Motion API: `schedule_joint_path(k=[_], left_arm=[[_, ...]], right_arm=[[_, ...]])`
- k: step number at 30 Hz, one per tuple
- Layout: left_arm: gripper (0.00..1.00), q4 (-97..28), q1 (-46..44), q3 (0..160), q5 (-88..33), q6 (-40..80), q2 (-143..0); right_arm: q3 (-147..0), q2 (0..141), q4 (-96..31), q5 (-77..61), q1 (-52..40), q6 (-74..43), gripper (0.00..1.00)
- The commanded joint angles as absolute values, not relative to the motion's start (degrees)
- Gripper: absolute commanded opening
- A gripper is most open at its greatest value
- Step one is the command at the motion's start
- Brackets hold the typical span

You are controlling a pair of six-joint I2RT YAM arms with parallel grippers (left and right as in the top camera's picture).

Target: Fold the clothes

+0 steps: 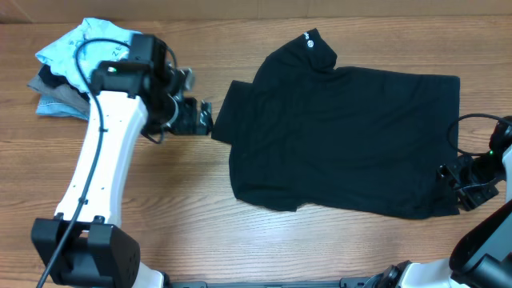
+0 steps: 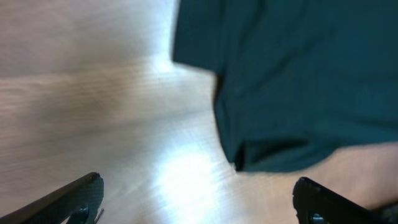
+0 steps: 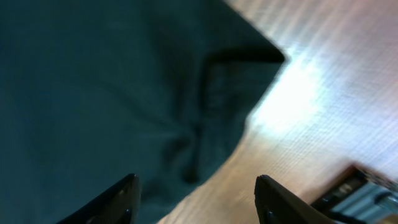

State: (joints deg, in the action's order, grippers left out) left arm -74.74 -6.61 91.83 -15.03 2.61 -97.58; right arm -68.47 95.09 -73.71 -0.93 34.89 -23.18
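- The black T-shirt [image 1: 344, 136] lies spread flat and unfolded on the wooden table [image 1: 320, 248], from the centre to the right of the overhead view; its collar, with a small white print, points to the far edge, and one sleeve reaches out to the left
- My left pincer [image 1: 205, 117] sits high over the table just beside the tip of that sleeve, clear of the cloth
- In the left wrist view, my left fingers [image 2: 71, 199] stand at the two bottom corners of the frame, spread wide, with only bare wood between them; the sleeve's hemmed corner lies ahead of the gap, not inside it, so this pincer has hold of nothing
- My right pincer [image 1: 454, 178] is at the right-hand edge of the shirt, at the near corner of the hem
- In the right wrist view, which is blurred, my right fingers [image 3: 115, 199] are likewise parted wide; the wrinkled edge of the dark cloth lies under the gap, with bare wood to its right, and nothing is pinched between the fingers
- A heap of other garments [image 1: 64, 72], light blue on top of grey, lies at the far left corner behind my left arm, well apart from the black T-shirt
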Motion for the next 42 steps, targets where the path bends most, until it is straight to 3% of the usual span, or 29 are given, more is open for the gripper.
schedule_joint_path(k=[1, 9, 14, 17, 21, 29, 35, 36, 38, 39, 42], left_arm=[[0.97, -74.6, -10.6, 85.4, -20.8, 2.4, -96.7], [0.91, -61.5, -23.2, 67.4, -21.1, 3.4, -96.7], [0.90, -55.9, -29.0, 63.7, -17.3, 3.4, -96.7], [0.83, -52.5, -31.4, 62.6, -12.1, 3.4, -96.7], [0.73, -48.7, -33.1, 60.8, -7.9, 3.4, -96.9], [0.46, -49.5, -33.1, 60.1, -12.0, 3.4, -97.9], [0.21, -51.0, -33.1, 60.1, -12.7, 2.5, -97.9], [0.26, -51.0, -33.1, 60.1, -12.7, 2.2, -97.9], [0.65, -50.5, -33.1, 60.0, -12.2, 2.1, -98.0], [0.70, -50.4, -33.1, 60.0, -12.0, 2.1, -98.1], [0.71, -50.0, -33.1, 59.8, -11.3, 2.1, -98.1]], right_arm=[[-68.3, 94.7, -72.1, -10.2, 35.1, -17.0, 0.63], [-68.3, 94.7, -71.0, -16.8, 35.1, -13.4, 0.63], [-68.3, 94.7, -70.7, -16.8, 35.1, -13.5, 0.63], [-68.3, 94.7, -70.5, -16.9, 35.1, -13.5, 0.63], [-68.3, 94.7, -70.6, -16.9, 35.1, -13.5, 0.63], [-68.2, 94.7, -70.5, -17.8, 35.1, -13.5, 0.63], [-68.3, 94.7, -70.1, -17.8, 35.1, -13.5, 0.62], [-68.3, 94.7, -70.1, -18.0, 35.1, -13.5, 0.62], [-68.3, 94.7, -70.1, -18.2, 35.1, -13.5, 0.62], [-68.3, 94.7, -70.1, -18.2, 35.1, -13.5, 0.62], [-68.3, 94.7, -70.1, -18.2, 35.1, -13.5, 0.62]])
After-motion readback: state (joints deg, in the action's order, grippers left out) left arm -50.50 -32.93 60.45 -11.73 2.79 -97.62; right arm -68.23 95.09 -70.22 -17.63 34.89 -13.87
